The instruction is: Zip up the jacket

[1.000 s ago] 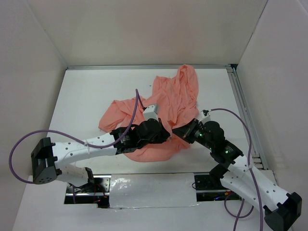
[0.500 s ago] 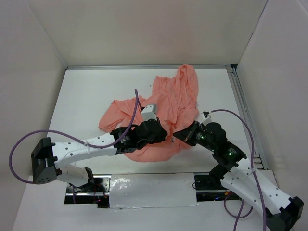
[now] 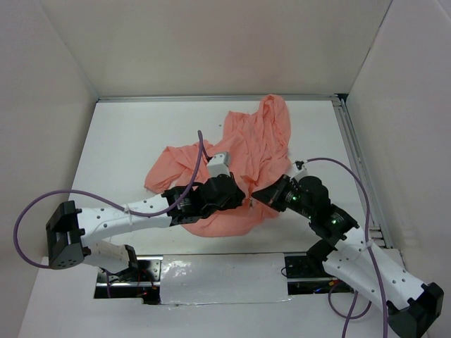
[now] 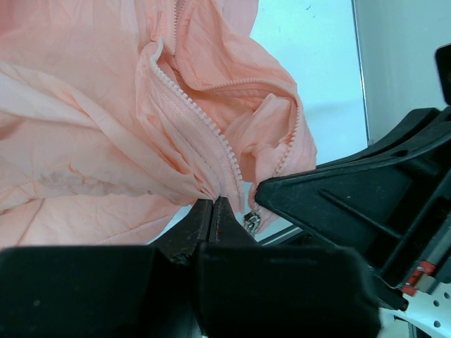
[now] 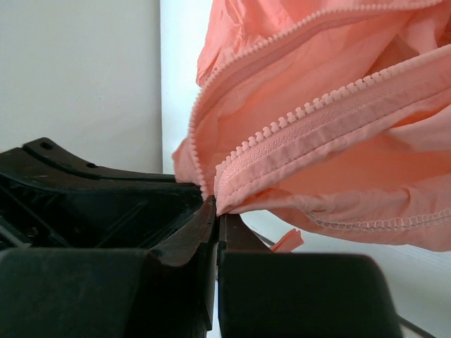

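White table (image 3: 120,141), plain white walls (image 3: 211,49) boxing it in on three sides, metal rail (image 3: 356,165) down the right edge. The jacket (image 3: 246,148) is a crumpled heap mid-table, reaching the far edge. At its near side, the left gripper (image 4: 213,205) is pinched tight on a zipper edge (image 4: 204,127), and the right gripper (image 5: 217,209) is clamped on zipper tape too.

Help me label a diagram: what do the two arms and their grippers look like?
The left arm and right arm have white links and black joints. A purple cable loops along each. The left gripper and right gripper have matte black, tapered fingers.
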{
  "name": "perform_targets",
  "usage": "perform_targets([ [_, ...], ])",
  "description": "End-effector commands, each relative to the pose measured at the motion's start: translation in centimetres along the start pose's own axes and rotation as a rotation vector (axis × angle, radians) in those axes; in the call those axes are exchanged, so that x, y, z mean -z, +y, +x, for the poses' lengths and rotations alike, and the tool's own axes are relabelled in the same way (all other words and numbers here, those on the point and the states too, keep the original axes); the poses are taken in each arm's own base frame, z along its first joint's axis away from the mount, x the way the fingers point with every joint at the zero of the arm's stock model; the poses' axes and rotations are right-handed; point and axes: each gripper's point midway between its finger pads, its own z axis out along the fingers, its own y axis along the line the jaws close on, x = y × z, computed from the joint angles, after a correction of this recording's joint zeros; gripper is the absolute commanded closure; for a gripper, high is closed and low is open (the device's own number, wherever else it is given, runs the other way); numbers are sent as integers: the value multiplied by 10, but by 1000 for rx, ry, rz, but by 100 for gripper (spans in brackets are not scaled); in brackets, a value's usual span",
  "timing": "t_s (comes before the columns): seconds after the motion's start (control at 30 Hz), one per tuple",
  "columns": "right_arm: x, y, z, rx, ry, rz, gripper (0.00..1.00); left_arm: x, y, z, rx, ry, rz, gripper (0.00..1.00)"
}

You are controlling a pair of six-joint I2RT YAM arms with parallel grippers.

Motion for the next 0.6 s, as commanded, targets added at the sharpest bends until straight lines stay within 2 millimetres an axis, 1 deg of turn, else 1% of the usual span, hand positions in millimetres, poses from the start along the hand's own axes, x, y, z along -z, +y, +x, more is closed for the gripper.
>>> perform_targets([
  [0.0,6,38,-20,42,-69,-100,100,2,-17,-12,26,-34,27,100],
  [0.3,2,41,-21,44,-65,-109,100,2,-17,-10,24,-27,36,100],
  [0.47,2,30,-15,41,-46,-76,100,4,-16,-13,39,-36,31,100],
  [0.57,3,26,-14,36,-52,-71,100,5,-14,-14,37,-44,26,100],
])
